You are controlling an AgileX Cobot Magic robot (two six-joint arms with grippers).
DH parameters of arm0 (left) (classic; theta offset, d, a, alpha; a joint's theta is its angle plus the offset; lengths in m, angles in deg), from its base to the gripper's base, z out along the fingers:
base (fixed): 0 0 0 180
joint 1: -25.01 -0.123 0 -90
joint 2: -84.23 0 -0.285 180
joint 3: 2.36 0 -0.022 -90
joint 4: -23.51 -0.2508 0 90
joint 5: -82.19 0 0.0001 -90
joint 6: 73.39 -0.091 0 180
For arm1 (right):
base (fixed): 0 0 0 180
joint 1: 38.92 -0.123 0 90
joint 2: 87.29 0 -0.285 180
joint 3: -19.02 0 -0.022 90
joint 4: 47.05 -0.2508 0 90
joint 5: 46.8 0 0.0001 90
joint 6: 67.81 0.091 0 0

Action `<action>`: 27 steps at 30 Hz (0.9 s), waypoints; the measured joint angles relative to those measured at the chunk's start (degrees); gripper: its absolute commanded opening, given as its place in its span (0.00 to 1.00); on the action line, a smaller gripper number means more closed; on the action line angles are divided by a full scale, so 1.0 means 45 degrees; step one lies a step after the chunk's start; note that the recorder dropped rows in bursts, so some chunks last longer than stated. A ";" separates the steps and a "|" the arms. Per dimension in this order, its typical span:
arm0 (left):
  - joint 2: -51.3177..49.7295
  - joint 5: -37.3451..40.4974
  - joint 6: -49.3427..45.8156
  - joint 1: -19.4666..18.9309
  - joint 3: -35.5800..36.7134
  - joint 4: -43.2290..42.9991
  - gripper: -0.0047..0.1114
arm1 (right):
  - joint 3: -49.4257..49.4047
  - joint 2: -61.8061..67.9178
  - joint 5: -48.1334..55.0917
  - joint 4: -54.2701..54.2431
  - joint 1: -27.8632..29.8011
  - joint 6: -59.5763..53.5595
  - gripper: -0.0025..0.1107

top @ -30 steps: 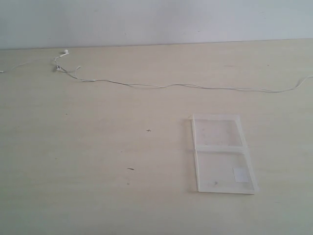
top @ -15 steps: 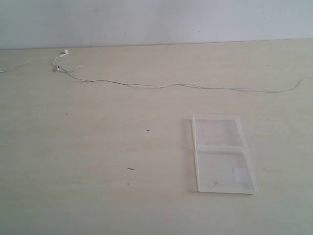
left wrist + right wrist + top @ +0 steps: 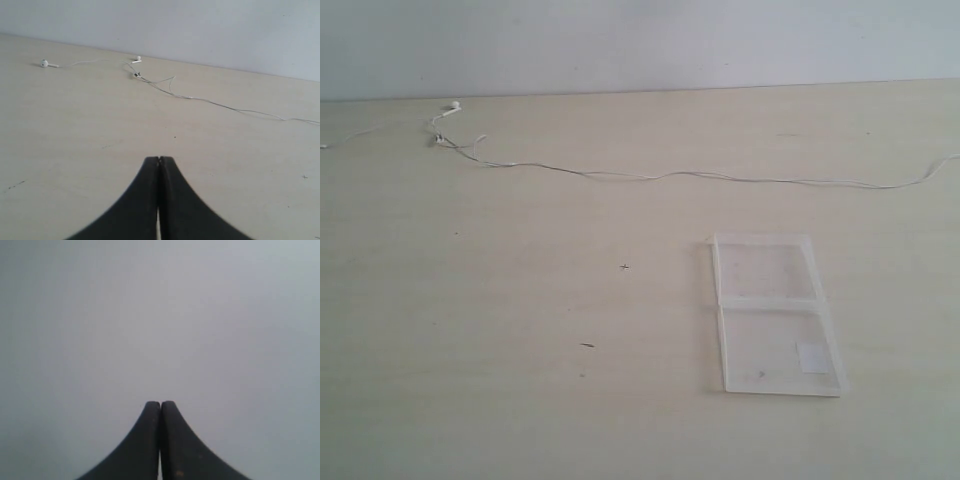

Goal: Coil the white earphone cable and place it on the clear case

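Tabletop [image 3: 520, 400] of pale wood fills your exterior view, with the clear case [image 3: 765, 270] lying open and flat right of centre, its whitish patch [image 3: 811, 357] in the nearer half. Your white earphone cable [image 3: 620, 176] stretches uncoiled along the far side, well apart from the case, earbuds [image 3: 454, 104] at the far left, the other end running off the right edge. Your left gripper [image 3: 159, 160] hangs above the wood with jaws pressed together on nothing, and your right gripper [image 3: 160, 402] is likewise closed and empty.
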 measured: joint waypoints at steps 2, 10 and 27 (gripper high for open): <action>0.0000 0.0000 0.0000 0.0000 0.0000 0.0000 0.04 | 0.1756 0.1948 0.0208 0.1647 0.0000 0.0491 0.02; 0.0000 0.0000 0.0000 0.0000 0.0000 0.0000 0.04 | 0.8587 1.1561 0.4081 0.9433 0.0000 0.3263 0.02; 0.0000 0.0000 0.0000 0.0000 0.0000 0.0000 0.04 | 1.4234 2.1640 1.2721 1.0988 -0.1484 -1.0554 0.02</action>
